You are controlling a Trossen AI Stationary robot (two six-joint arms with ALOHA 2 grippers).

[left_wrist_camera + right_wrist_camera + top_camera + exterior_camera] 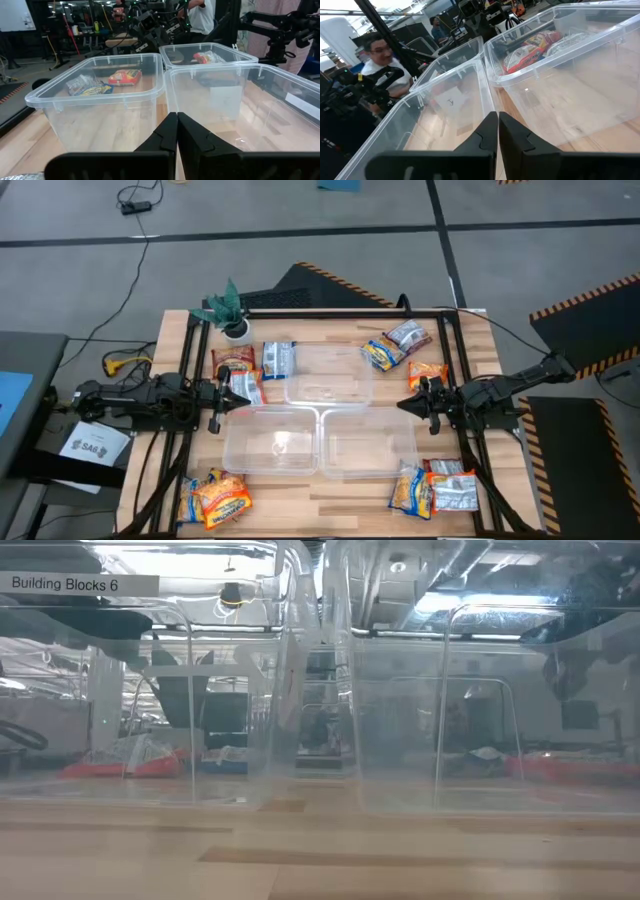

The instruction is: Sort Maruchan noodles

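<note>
The left pincer is pressed together and holds nothing. It sits at the left side of the wooden tabletop, just beside the clear tubs. In its own wrist view the two dark fingers meet tip to tip. The right pincer is at the right side of the tubs. Its fingers are pressed together too, with nothing between them.

Between the two pincers are three clear plastic tubs. One tub is at the back. Two more, a left tub and a right tub, sit side by side in front of it. They touch each other. I see no noodle packets inside them.

The Maruchan noodles lie on the tabletop around the tubs, in four groups. Some packets are near the left pincer, in red and blue. Some packets are at the back right, orange, yellow and silvery. An orange and yellow bunch is at the front left corner. Another bunch is at the front right corner. The print on the packets is too small to read.

A small green plant in a white pot is at the back left corner. In the low view a white label reads "Building Blocks 6". A white paper lies left of the tabletop. Its print looks like "SAG", but I am not sure.
</note>
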